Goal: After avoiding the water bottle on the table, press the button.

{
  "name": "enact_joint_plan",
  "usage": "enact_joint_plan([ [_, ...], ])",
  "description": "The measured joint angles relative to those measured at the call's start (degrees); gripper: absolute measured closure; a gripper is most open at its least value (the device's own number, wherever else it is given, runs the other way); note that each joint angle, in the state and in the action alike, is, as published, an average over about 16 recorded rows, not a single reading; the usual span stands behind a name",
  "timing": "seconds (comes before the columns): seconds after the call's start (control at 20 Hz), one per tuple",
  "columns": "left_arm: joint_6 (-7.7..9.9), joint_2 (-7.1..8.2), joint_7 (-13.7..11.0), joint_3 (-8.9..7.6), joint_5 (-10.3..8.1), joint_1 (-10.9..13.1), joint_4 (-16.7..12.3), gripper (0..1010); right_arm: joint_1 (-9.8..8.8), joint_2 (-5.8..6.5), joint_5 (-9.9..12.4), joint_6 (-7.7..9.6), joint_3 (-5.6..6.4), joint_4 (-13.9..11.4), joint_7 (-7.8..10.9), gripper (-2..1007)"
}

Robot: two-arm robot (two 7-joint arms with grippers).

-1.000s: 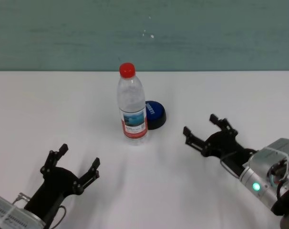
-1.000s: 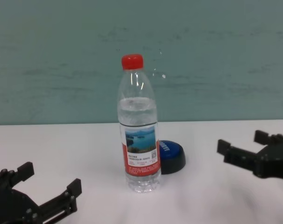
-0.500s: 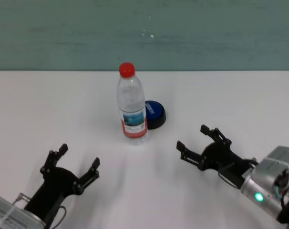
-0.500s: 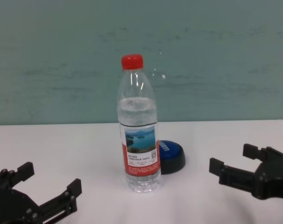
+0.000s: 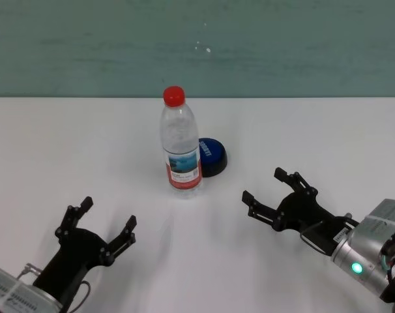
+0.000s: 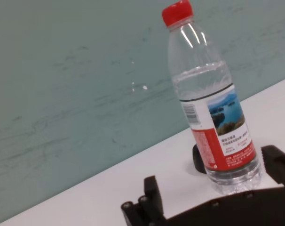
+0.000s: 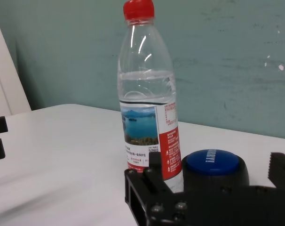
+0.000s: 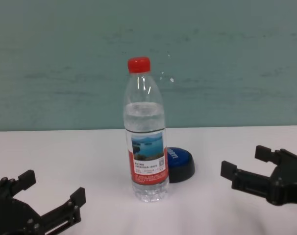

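— So where is the water bottle (image 5: pixel 180 145) standing right now?

— Upright on the white surface (image 5: pixel 67 150), near the middle, with its red cap (image 5: pixel 174 95) on. The blue button (image 5: pixel 210 155) is sitting just behind it and toward the robot's right, with the bottle partly covering it in the chest view.

— And what is the right gripper (image 5: pixel 268 190) doing?

— It is hovering low over the surface on the robot's right, nearer the robot than the button and well apart from it. Its fingers (image 5: pixel 255 205) are spread wide and are gripping nothing. They are pointing toward the bottle and button.

— Is the left gripper (image 5: pixel 105 222) holding anything?

— No, it is hovering over the near left of the surface, well away from the bottle, with its fingers (image 5: pixel 124 237) parted and nothing between them.

— Is anything touching the button?

— Nothing is pressing on it; whether the bottle's base is touching it, I cannot tell.
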Motion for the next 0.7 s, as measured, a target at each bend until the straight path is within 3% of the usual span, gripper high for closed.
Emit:
enact_joint_plan([
  [0.7,0.00,0.00,0.00,0.00,0.00,0.00,0.00,10,-1.49,0.38,-0.63,-1.52,0.38,0.19,-0.45,1],
])
